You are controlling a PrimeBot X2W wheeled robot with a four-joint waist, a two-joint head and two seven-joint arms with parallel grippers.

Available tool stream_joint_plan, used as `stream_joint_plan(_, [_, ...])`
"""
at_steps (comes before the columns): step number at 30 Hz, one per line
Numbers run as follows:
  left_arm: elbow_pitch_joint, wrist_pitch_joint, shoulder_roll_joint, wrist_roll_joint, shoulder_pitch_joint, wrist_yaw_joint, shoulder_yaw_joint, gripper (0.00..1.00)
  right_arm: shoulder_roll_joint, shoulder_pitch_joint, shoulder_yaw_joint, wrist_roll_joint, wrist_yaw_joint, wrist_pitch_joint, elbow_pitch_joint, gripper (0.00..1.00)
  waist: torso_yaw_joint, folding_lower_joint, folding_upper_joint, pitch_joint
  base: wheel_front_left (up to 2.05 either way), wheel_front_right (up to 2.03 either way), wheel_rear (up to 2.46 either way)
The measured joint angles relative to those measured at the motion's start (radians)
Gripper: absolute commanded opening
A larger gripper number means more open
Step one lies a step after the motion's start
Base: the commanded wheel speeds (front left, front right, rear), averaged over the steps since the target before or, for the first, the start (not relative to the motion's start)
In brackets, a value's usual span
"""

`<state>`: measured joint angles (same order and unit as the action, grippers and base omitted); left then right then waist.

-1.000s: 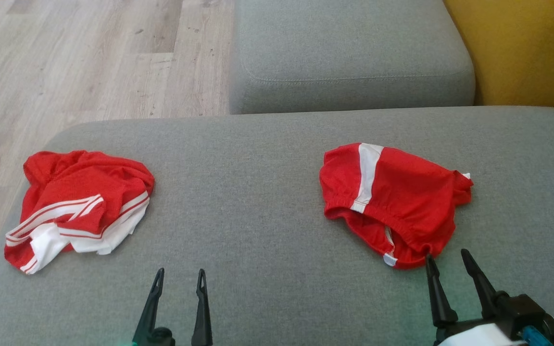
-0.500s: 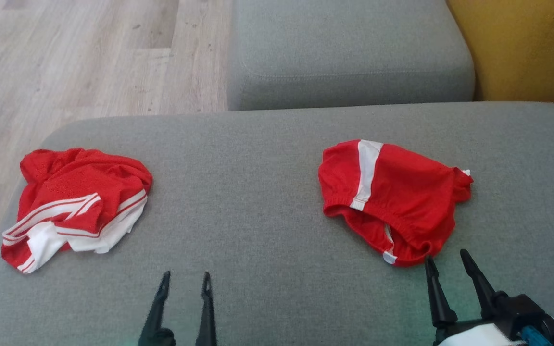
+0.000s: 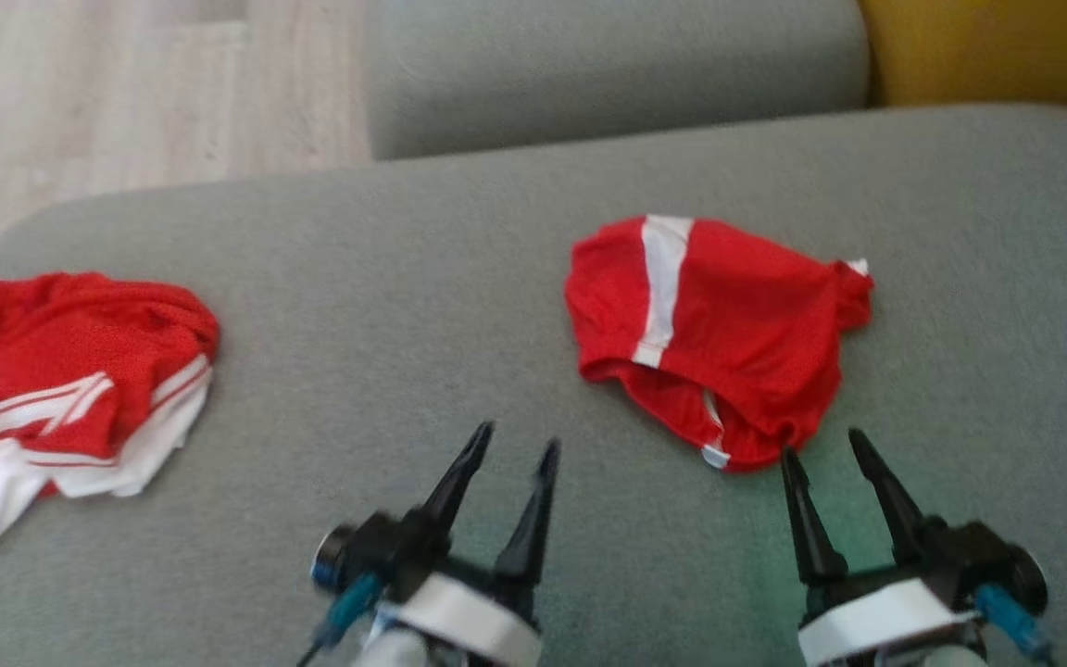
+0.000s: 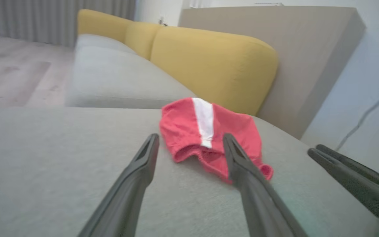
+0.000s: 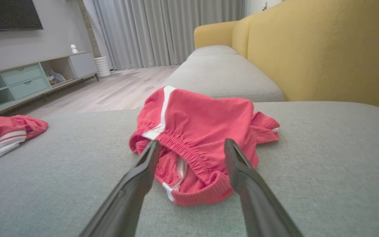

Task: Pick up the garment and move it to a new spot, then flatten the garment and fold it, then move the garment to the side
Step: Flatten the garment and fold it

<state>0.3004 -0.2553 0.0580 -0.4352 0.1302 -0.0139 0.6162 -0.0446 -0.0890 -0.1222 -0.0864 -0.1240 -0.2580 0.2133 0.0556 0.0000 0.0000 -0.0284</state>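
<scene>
- At far left, a crumpled red-and-white garment (image 3: 61, 398) is lying at the edge of the grey seat cushion (image 3: 385, 278), well apart from both grippers. Judged not the current target.
- The left gripper (image 3: 520, 437) is hovering over bare cushion, jaws spread wide and holding nothing. Its fingers are angling rightward, probably lining up a second hold on the red shorts.
- The red shorts (image 3: 728, 324), the target garment by my reading, are lying bunched right of centre on the cushion, white stripe (image 3: 659, 287) up and open waistband (image 5: 189, 154) facing the robot. They are not yet lifted.
- The right gripper (image 3: 821, 445) is sitting just at the near edge of the shorts, jaws wide and empty. In its wrist view the waistband is lying between the two fingers, likely chosen because the thick elastic offers a firm pinch.
- Step judged to be the approach before the first pick; moving, flattening and folding are all pending.
- At far right, the yellow backrest (image 3: 987, 46) is bounding the cushion, limiting room for a new spot there.
</scene>
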Motion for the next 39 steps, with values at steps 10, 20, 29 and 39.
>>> stream_joint_plan(10, [0.193,0.0,-0.003,-0.306,0.263,-0.03,0.175,1.0,-0.001,0.085,-0.014,-0.002,0.0,0.0,-0.016,1.0,0.152,0.0003,0.0,-0.126,0.0,0.0,0.0])
stream_joint_plan(20, [0.32,0.0,-0.006,-0.582,0.377,-0.022,0.27,1.0,-0.001,0.119,-0.03,-0.021,0.0,0.0,-0.023,1.0,0.29,0.0001,0.0,-0.199,0.0,0.0,0.0])
stream_joint_plan(29, [0.396,-0.002,-0.015,-0.721,0.466,-0.016,0.233,1.0,0.0,0.125,-0.037,-0.03,0.0,0.0,-0.029,1.0,0.34,-0.0001,0.0,-0.234,0.0,0.0,0.0])
stream_joint_plan(39, [0.396,-0.001,-0.019,-0.669,0.474,-0.017,0.158,0.0,0.0,0.127,-0.035,-0.03,0.0,0.0,-0.031,1.0,0.325,0.0,0.0,-0.232,0.0,0.0,0.0])
